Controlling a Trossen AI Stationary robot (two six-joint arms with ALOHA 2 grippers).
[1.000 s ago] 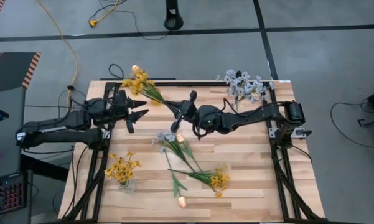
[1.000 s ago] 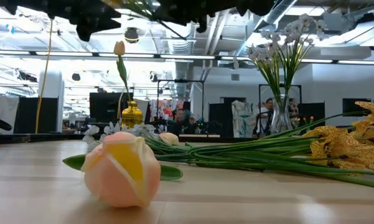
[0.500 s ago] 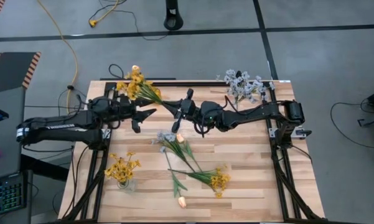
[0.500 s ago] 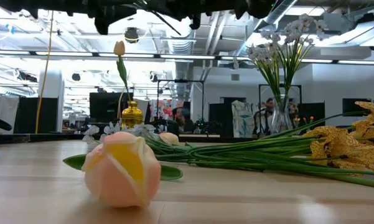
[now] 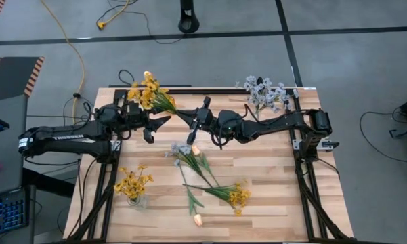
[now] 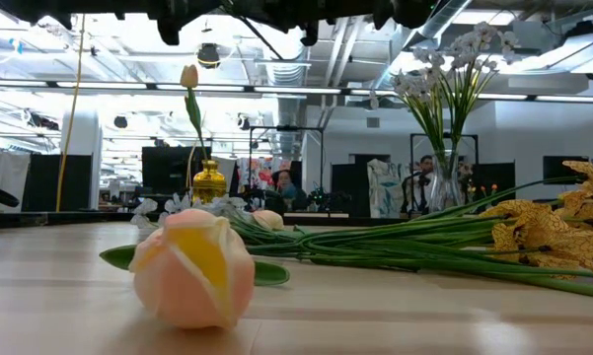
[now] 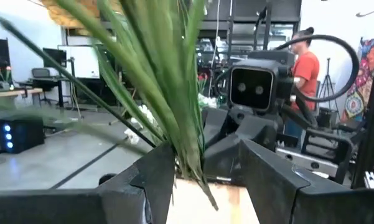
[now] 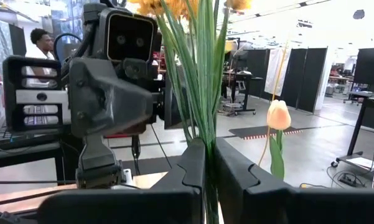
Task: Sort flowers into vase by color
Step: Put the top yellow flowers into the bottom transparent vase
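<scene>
Shifted inward toward the yellow sprig (image 5: 151,94) clenched above the tabletop (image 5: 271,176) in my right tool (image 5: 198,118), my left tool (image 5: 154,125), jaws released, straddles its stems, suggesting a handover.

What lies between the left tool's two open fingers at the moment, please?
In the left wrist view, green stems of the yellow flower bunch pass between the left tool's fingers; the right tool clamps the same stems.

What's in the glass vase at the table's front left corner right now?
The glass vase holds only a yellow blossom cluster. No blue-white sprays or peach buds show in it. The blooms cover the vase mouth from above, so the stem count is hidden.
</scene>
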